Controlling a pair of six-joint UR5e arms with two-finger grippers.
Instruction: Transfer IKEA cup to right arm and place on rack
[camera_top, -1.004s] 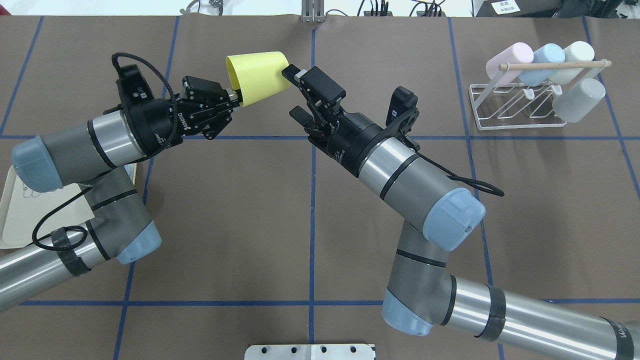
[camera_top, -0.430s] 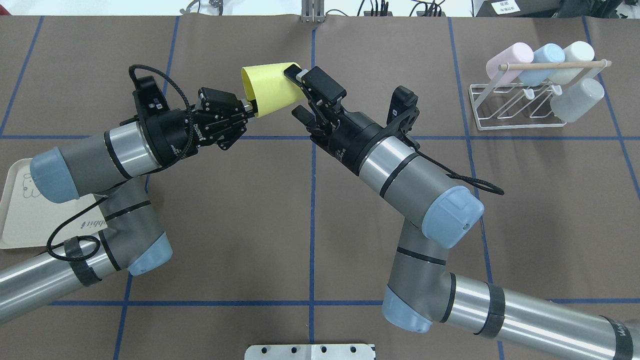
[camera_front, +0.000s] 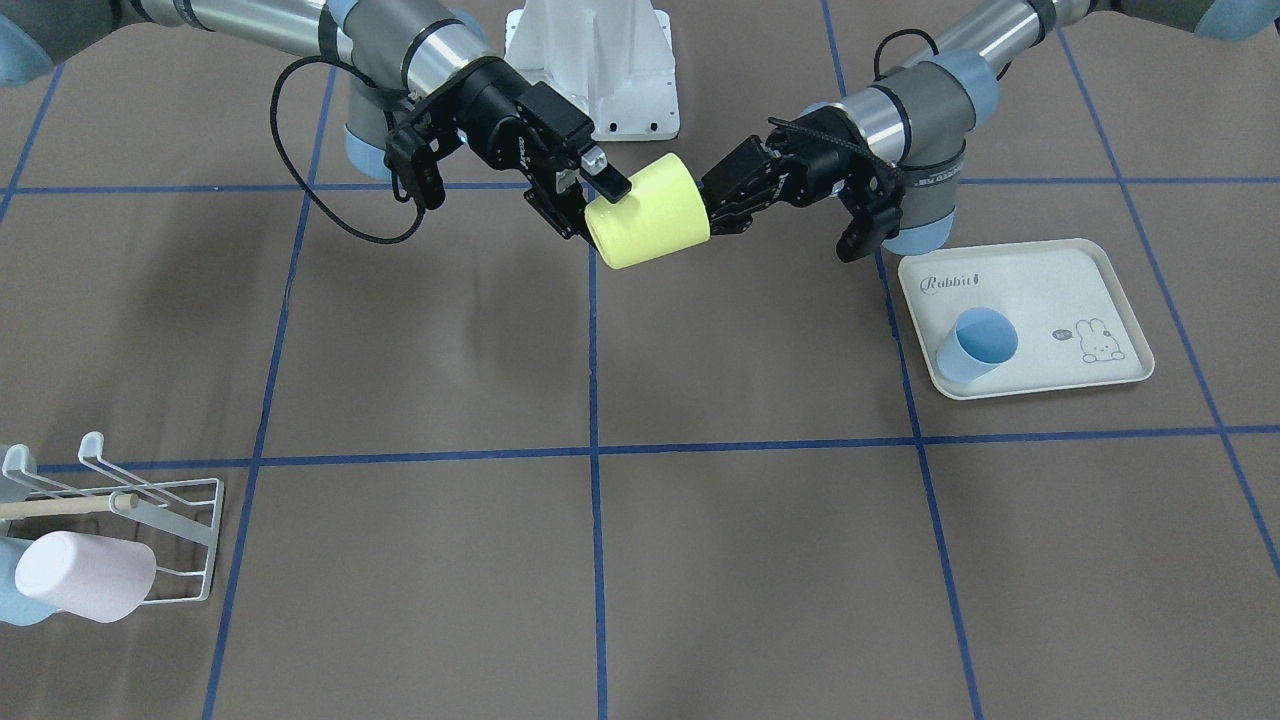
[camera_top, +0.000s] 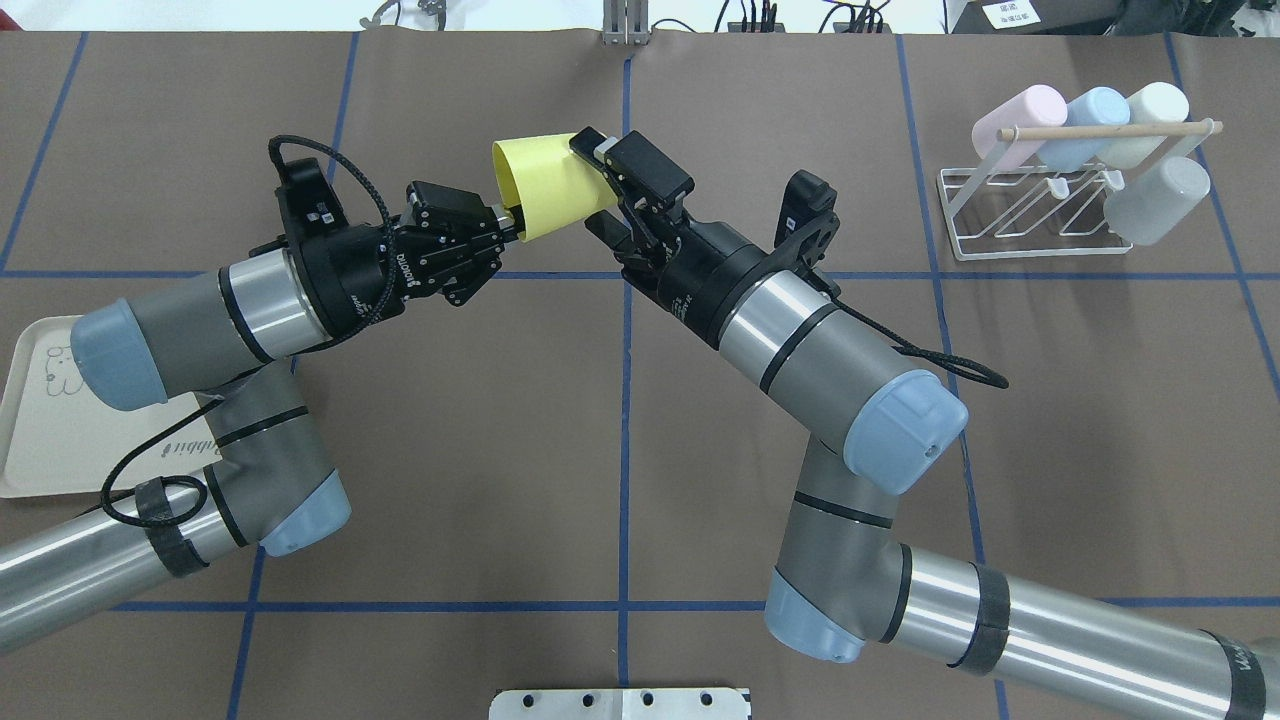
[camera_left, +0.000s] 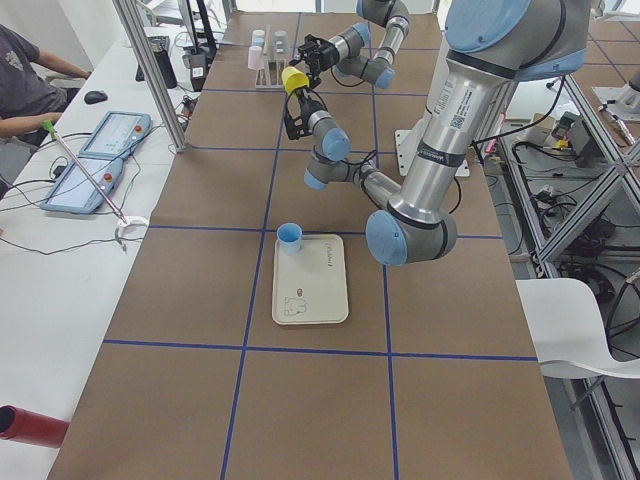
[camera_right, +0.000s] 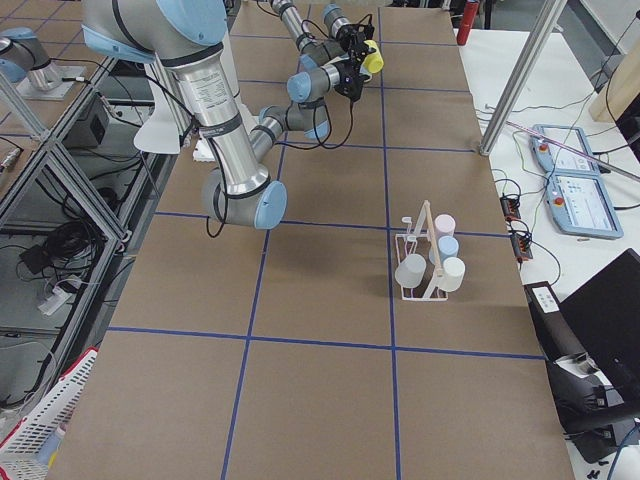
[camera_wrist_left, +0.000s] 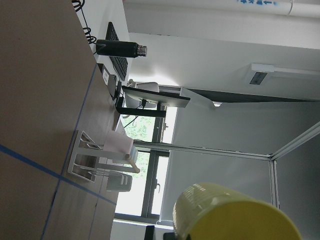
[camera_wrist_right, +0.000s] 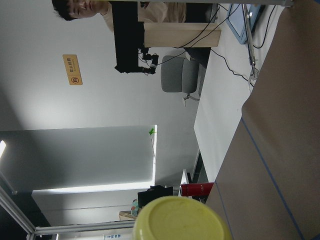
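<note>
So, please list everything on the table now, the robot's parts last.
table: one, brown with blue lines
yellow cup: one, yellow, held in the air at the centre
tray: one, cream with rabbit print, robot's left side
blue cup: one, light blue, on the tray
rack: one, white wire with wooden dowel, robot's right side
rack cups: four, pink, blue, white, grey, on the rack
left gripper: one, black, shut on the yellow cup's rim
right gripper: one, black, open around the cup's base

A brown table (camera_top: 450, 420) carries a grid of blue tape lines (camera_top: 625, 420). A white desk (camera_left: 50, 290) holding two tablets (camera_left: 84, 186) runs along its far side.
</note>
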